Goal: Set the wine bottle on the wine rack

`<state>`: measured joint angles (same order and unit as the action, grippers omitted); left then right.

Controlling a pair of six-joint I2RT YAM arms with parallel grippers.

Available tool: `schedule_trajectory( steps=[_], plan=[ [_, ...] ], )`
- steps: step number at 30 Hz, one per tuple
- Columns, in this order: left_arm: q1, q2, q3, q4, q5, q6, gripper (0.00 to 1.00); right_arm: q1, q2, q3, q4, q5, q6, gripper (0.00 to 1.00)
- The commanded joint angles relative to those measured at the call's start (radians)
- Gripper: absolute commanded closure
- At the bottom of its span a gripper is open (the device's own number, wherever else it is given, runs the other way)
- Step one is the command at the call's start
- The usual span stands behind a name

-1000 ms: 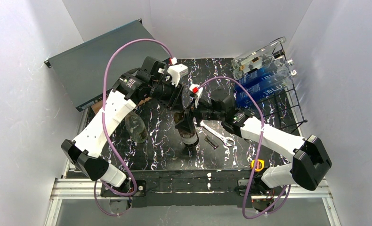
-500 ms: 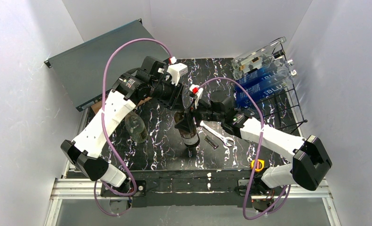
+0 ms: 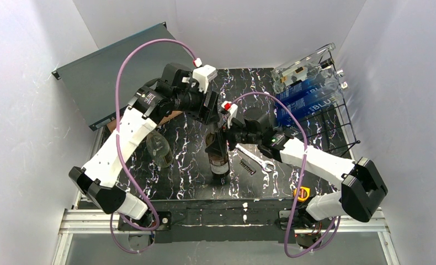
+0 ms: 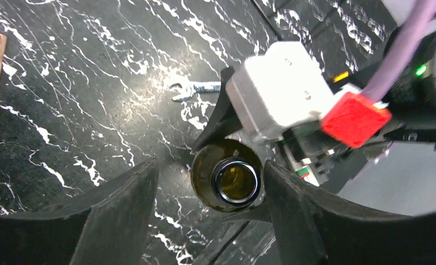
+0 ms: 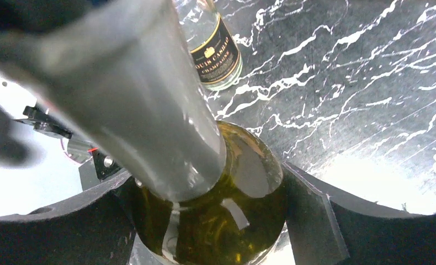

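Note:
The wine bottle (image 3: 219, 157), dark olive glass with a grey foil neck, stands nearly upright on the black marbled table (image 3: 188, 171). My right gripper (image 3: 225, 134) is shut on its wide body (image 5: 227, 221), one finger pressed to each side. Just above the bottle's top, my left gripper (image 3: 211, 112) is open; its fingers (image 4: 122, 210) straddle the open mouth (image 4: 237, 182), which sits close to the right-hand finger. The wine rack (image 3: 345, 118), a black thin-wire frame, stands at the right edge of the table.
Clear glass bottles, some with blue labels (image 3: 304, 65), lie on the rack. A clear bottle (image 3: 158, 148) with a black label (image 5: 216, 52) stands at the left. A wrench (image 3: 254, 158) lies right of the wine bottle. A dark grey flat case (image 3: 111, 69) leans at the back left.
My left gripper has opened off the bottle's neck and drawn slightly up and back. My right gripper has closed on the bottle's body, and the bottle stands a little more upright.

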<state>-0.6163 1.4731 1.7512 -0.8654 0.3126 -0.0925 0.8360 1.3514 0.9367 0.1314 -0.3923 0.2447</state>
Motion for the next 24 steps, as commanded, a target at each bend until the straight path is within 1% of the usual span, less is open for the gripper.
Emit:
schedule_trajectory(
  steps=[1,2,3,8,12,15,20,24],
  plan=[
    [0.004,-0.068,0.037,0.058,-0.073,0.028,0.22,0.009,-0.001,0.035,0.061,0.006,0.053,0.99],
    [0.004,-0.072,0.036,0.06,-0.089,0.033,0.16,0.009,0.002,0.034,0.066,0.007,0.059,0.99],
    [0.004,-0.077,0.034,0.061,-0.104,0.04,0.13,0.009,0.004,0.033,0.07,0.009,0.065,0.99],
    [0.004,-0.11,0.011,0.082,-0.213,0.049,0.02,0.009,0.015,0.027,0.077,0.043,0.076,0.99],
    [0.004,-0.149,-0.016,0.125,-0.291,0.065,0.02,0.009,0.015,0.048,0.073,0.101,0.082,0.99],
    [0.004,-0.188,-0.063,0.169,-0.383,0.077,0.02,0.009,0.013,0.054,0.078,0.152,0.102,0.99],
    [0.004,-0.296,-0.258,0.335,-0.474,0.086,0.02,0.008,-0.006,0.054,0.054,0.234,0.126,0.99],
    [0.004,-0.349,-0.374,0.428,-0.527,0.088,0.02,-0.009,-0.024,0.068,0.003,0.327,0.147,0.99]
  ],
)
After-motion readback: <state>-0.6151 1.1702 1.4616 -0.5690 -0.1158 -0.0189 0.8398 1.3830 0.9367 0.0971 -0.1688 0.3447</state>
